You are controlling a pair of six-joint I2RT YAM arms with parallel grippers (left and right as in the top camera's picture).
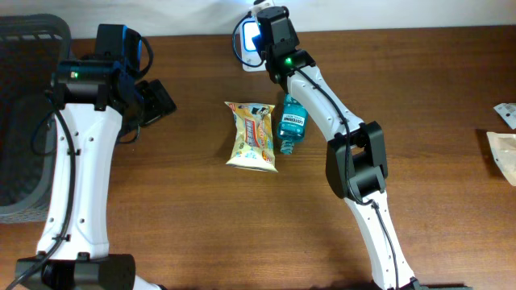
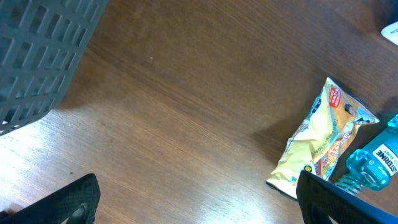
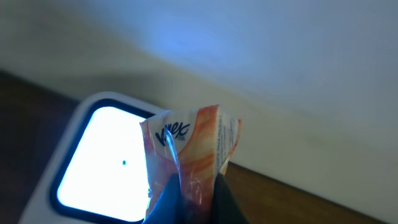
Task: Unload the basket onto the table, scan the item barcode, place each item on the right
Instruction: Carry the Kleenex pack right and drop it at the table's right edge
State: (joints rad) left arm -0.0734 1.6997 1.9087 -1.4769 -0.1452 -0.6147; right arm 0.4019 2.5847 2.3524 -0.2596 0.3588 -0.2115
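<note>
Kleenex pack (image 3: 193, 146), lower end hidden, is pinched in the right jaws before the lit scanner (image 3: 93, 162); left jaws are spread wide, empty.

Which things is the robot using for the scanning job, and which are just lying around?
For the job:
tissue pack, pinched in the right hand
lit scanner

Just lying about:
snack bag
blue mouthwash bottle
grey basket

The scanner (image 3: 99, 162) glares white-blue at the far edge of the table (image 1: 201, 242); my right wrist view is blurred, overhead evenly lit.
</note>
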